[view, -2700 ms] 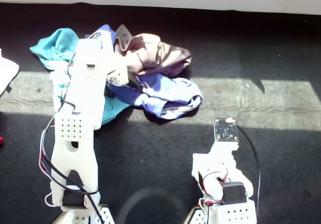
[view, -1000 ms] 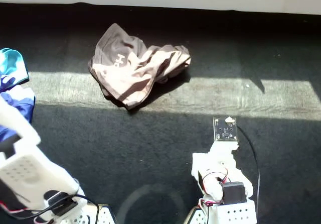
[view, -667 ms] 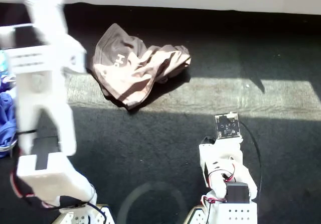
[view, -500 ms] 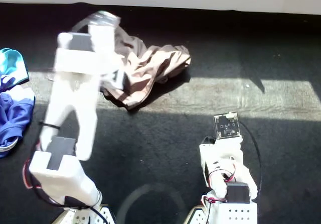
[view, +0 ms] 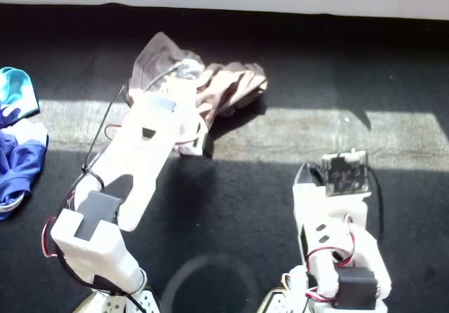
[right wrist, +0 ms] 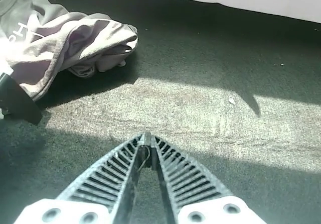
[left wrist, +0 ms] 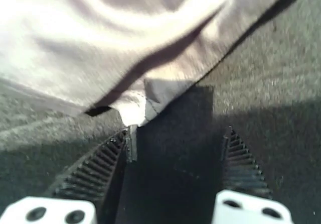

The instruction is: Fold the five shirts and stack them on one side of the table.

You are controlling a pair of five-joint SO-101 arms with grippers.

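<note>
**Desk:** Where does it stand?

**Me:** I've just swung the left gripper [left wrist: 180, 133] back out over the cloth. A couple of seconds ago the heap lay all together in the upper middle. Now the blue and teal shirts [view: 17, 144] are bunched at the left edge of the high view. The tan shirt [view: 231, 85] sits alone and crumpled at upper centre of the table [view: 295, 137].

**Desk:** Holding anything?

**Me:** No. Its jaws are spread wide and empty, low over the table. The tan shirt's hem is right at the tip of one finger (a corner of the hem, I think, though it's blurred).

**Desk:** And the right?

**Me:** The right gripper [right wrist: 146, 136] is pressed closed on nothing, at lower right, well apart from the shirt. That arm has mostly risen in the last second.

**Desk:** So what does that give us?

**Me:** As I read it, the separating is done but the folding isn't. The tan shirt is singled out but remains a wad, nothing is folded, and there's no stack. I'd pinch that hem next and draw it flat.
</note>
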